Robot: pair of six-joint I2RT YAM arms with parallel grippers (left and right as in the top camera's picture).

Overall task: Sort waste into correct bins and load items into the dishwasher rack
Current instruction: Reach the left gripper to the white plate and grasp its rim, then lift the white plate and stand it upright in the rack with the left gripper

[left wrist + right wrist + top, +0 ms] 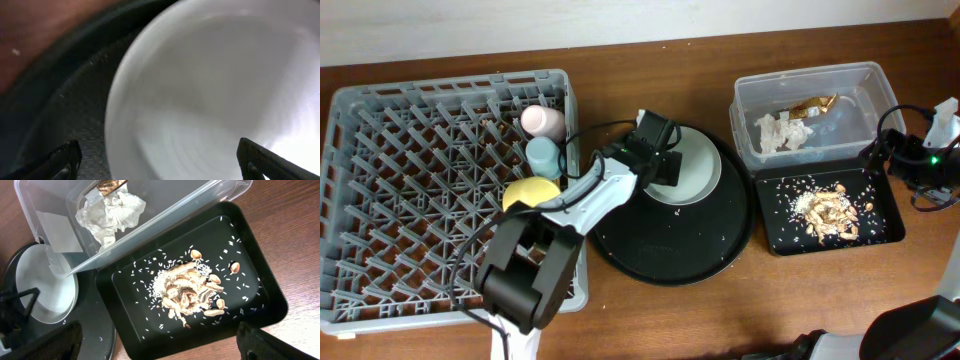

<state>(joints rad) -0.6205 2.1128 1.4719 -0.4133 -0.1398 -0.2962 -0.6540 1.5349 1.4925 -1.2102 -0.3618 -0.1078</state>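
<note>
We see the wooden worktop [650,320] carrying a round black tray [660,245], a grey rack [380,200] left of it, and a clear tub [860,80] and shallow black tray [882,195] right of it.

We seem to be in a robotics lab or test room got up as a mock dish-clearing station rather than a real kitchen: a bare wooden table [820,300] stands against a plain pale wall [620,20], with a round black tray [670,250] at its middle. Left of that tray sits a grey dishwasher rack [450,83]. Right of it are a clear tub [860,120] and a flat black bin [885,225], and cabled robot arms [590,200] reach in from either side of it.
</note>
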